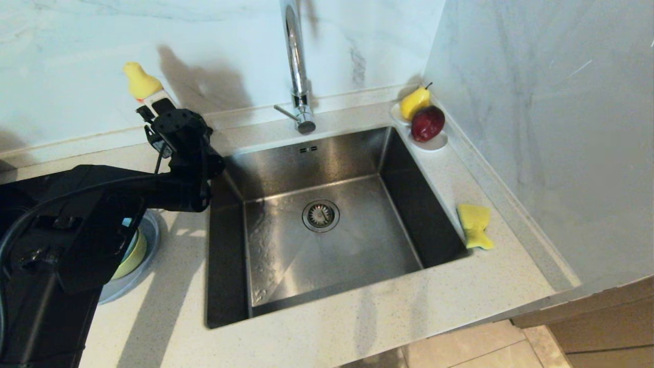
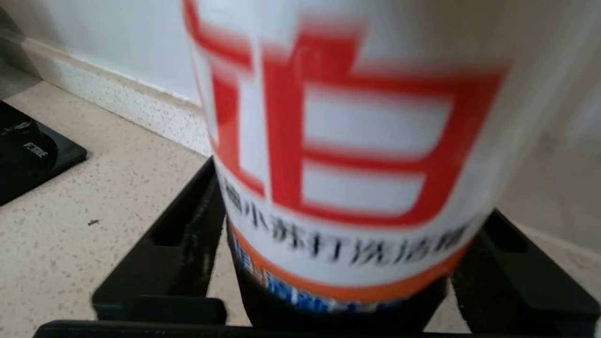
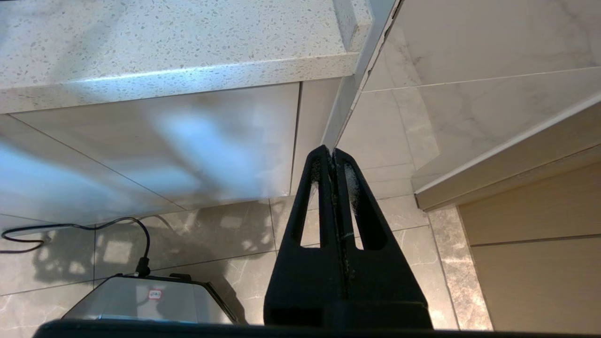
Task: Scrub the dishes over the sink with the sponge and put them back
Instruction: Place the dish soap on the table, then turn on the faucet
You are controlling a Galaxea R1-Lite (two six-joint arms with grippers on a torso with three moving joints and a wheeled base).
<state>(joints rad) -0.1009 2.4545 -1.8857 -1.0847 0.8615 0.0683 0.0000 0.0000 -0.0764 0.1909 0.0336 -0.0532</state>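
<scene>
The left gripper (image 2: 328, 291) stands at the back of the counter (image 1: 357, 327), left of the sink (image 1: 327, 214), its fingers (image 2: 159, 263) spread on either side of a white detergent bottle (image 2: 347, 141) with red lettering; whether they touch it cannot be told. The risk is that a sideways pull-away catches the bottle and tips it toward the basin or onto the stacked dishes (image 1: 135, 253) below the arm, a pale green bowl nested in a grey-blue plate. The sponge (image 1: 475, 225) lies on the counter right of the sink, near its edge, well apart from the dishes. The right gripper (image 3: 334, 162) hangs parked below the counter, its fingers pressed together and empty.
</scene>
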